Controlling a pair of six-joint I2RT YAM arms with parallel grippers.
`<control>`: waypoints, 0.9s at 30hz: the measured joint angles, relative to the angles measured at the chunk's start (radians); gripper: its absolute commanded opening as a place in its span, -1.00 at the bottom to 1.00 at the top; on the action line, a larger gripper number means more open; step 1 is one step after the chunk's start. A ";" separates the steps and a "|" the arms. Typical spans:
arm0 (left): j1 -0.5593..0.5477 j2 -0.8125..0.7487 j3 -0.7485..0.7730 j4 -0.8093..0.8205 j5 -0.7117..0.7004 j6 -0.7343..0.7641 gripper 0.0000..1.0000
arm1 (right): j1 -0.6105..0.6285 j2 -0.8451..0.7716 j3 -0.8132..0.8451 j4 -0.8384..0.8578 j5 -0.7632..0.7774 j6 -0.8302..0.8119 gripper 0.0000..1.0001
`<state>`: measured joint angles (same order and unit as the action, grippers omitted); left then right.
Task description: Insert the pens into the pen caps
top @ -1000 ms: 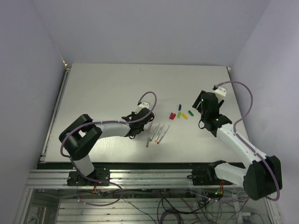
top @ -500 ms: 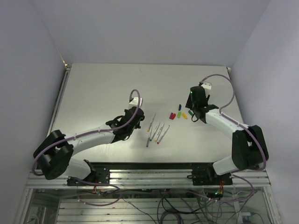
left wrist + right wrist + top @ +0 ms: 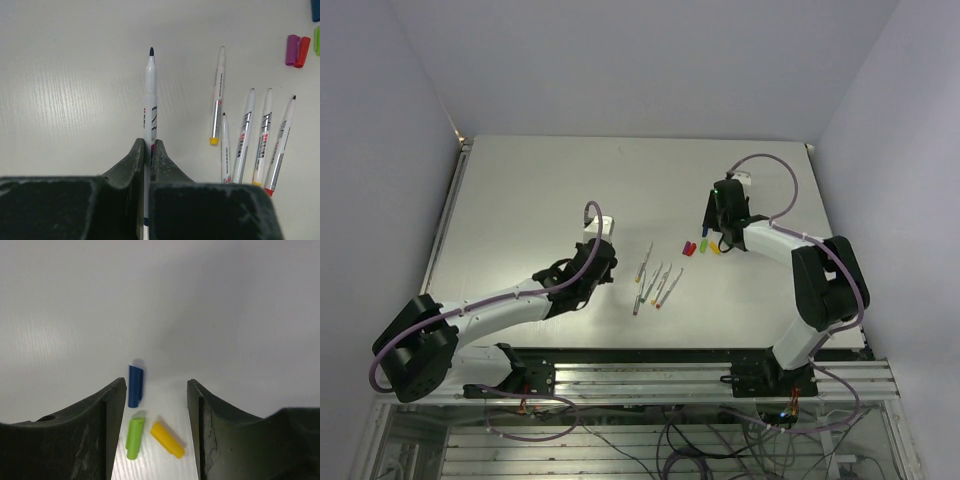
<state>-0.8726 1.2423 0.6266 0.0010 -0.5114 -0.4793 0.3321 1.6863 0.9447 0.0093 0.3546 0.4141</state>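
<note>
My left gripper (image 3: pixel 151 143) is shut on a white pen (image 3: pixel 150 95) with a dark blue tip, which points away over the table. It shows in the top view (image 3: pixel 602 263) left of the loose pens. Several more pens (image 3: pixel 245 135) lie side by side to the right and also show in the top view (image 3: pixel 656 282). A magenta cap (image 3: pixel 291 49) and a red cap (image 3: pixel 302 45) lie beyond them. My right gripper (image 3: pixel 156 384) is open above the blue cap (image 3: pixel 135 385), the green cap (image 3: pixel 134 438) and the yellow cap (image 3: pixel 167 439). It also shows in the top view (image 3: pixel 721 230).
The grey table (image 3: pixel 540 190) has walls at the back and both sides. Its near edge meets an aluminium rail (image 3: pixel 640 375) where the arm bases stand. The caps (image 3: pixel 692 247) lie just right of the pens.
My left gripper has risen beside the row of pens, with a pen in it. My right gripper has moved left and now hangs over the caps.
</note>
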 measured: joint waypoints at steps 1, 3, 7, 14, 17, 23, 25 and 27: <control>0.000 0.001 0.000 0.000 0.000 0.000 -0.86 | 0.002 0.010 0.010 0.005 -0.005 -0.002 0.04; 0.000 0.002 0.000 0.002 0.000 0.000 -0.86 | 0.007 0.029 0.026 0.017 -0.013 -0.004 0.04; 0.000 0.002 0.000 0.017 0.001 0.000 -0.86 | 0.024 0.071 0.051 0.030 -0.028 -0.008 0.04; 0.000 0.001 -0.005 0.035 0.007 -0.004 -0.86 | 0.058 0.129 0.094 0.030 -0.022 -0.009 0.03; 0.000 -0.001 -0.016 0.038 0.008 -0.007 -0.86 | 0.065 0.149 0.101 0.024 -0.012 -0.007 0.02; 0.000 -0.007 -0.028 0.039 0.008 -0.008 -0.86 | 0.067 0.187 0.106 0.018 0.004 0.006 -0.01; 0.000 -0.007 -0.028 0.039 0.008 -0.008 -0.86 | 0.067 0.197 0.106 0.011 0.006 0.014 -0.02; 0.000 -0.007 -0.028 0.039 0.008 -0.008 -0.86 | 0.067 0.206 0.106 0.002 0.008 0.021 -0.03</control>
<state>-0.8726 1.2350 0.5987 0.0402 -0.5030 -0.4870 0.3988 1.8919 1.0512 0.0116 0.3626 0.4355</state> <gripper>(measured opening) 0.102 0.493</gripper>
